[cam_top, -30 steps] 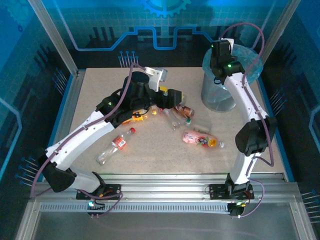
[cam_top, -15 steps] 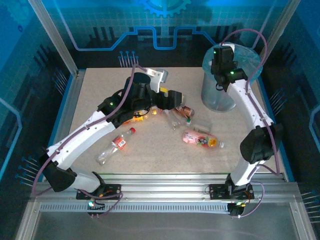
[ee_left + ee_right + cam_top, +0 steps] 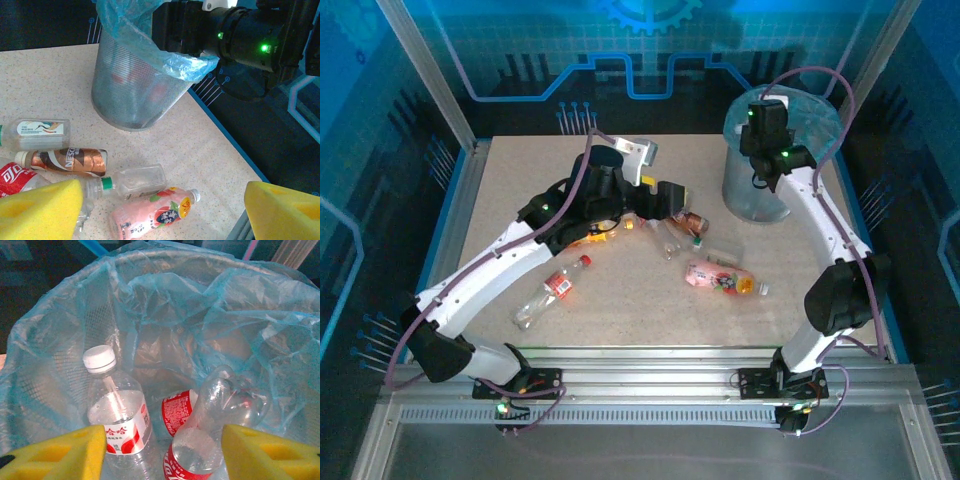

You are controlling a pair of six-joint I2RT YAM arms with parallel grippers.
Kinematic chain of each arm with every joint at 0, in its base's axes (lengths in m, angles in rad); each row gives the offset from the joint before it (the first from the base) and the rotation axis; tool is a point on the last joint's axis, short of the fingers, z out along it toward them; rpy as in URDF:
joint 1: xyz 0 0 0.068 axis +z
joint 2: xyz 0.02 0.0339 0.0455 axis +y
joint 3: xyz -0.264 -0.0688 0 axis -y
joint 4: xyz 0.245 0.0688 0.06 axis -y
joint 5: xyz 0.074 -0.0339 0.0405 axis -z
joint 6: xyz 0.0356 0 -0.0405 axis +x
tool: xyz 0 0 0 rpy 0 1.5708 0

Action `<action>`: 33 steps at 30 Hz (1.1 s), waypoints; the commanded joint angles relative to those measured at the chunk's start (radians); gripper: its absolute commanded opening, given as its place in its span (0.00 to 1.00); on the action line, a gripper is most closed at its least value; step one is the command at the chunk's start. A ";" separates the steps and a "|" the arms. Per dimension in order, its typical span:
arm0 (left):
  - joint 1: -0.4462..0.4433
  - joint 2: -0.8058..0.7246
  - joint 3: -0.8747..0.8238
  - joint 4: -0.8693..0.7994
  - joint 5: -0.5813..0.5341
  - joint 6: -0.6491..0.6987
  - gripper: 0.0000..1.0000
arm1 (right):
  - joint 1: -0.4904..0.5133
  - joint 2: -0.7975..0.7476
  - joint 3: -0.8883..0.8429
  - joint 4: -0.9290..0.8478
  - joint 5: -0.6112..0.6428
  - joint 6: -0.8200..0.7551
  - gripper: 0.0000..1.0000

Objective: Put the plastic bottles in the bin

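Left gripper [image 3: 162, 212] hangs well above the table [image 3: 55, 80], its yellow pads [image 3: 42, 210] spread wide with nothing between them. Just ahead of it lie a green-capped clear bottle [image 3: 132, 181] and a pink bottle [image 3: 150, 216]. Both are on their sides, with their long axes running roughly along the line from pad to pad. A brown-labelled bottle [image 3: 65, 161] lies just beyond them, about parallel. Judging by that, the wrist would need to turn before the jaws could close across either body.

The bin [image 3: 135, 95] stands upright farther out, past these bottles. Right gripper [image 3: 162, 455] is above the bin's mouth, its pads apart and empty. It looks down on a white-capped bottle [image 3: 117, 425] and a red-labelled bottle [image 3: 176, 412] already inside the blue liner. The left arm is clearly nearer to the bottles on the table.

Compared with a second earlier, the right arm's elbow has swung outward and its wrist has shifted slightly across the bin mouth. The left gripper has stayed where it was, and the bottles on the table lie as they did.
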 commanded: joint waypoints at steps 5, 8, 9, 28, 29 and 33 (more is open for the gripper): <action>-0.008 -0.035 -0.010 -0.031 -0.057 0.054 0.85 | 0.081 -0.066 0.073 -0.041 -0.031 -0.025 0.71; -0.007 -0.068 -0.016 -0.062 -0.102 0.087 0.86 | 0.109 -0.079 0.110 -0.063 -0.038 -0.052 0.73; -0.008 -0.080 -0.022 -0.070 -0.119 0.096 0.86 | 0.116 -0.083 0.123 -0.073 -0.040 -0.055 0.73; 0.083 -0.428 -0.268 -0.416 -0.339 -0.040 0.88 | 0.468 0.051 0.356 -0.301 -0.366 -0.035 0.72; 0.092 -0.448 -0.286 -0.447 -0.344 -0.063 0.88 | 0.485 0.053 0.330 -0.290 -0.394 0.034 0.71; 0.136 -0.535 -0.385 -0.525 -0.352 -0.150 0.88 | 0.553 0.060 0.145 -0.150 -0.540 0.268 0.67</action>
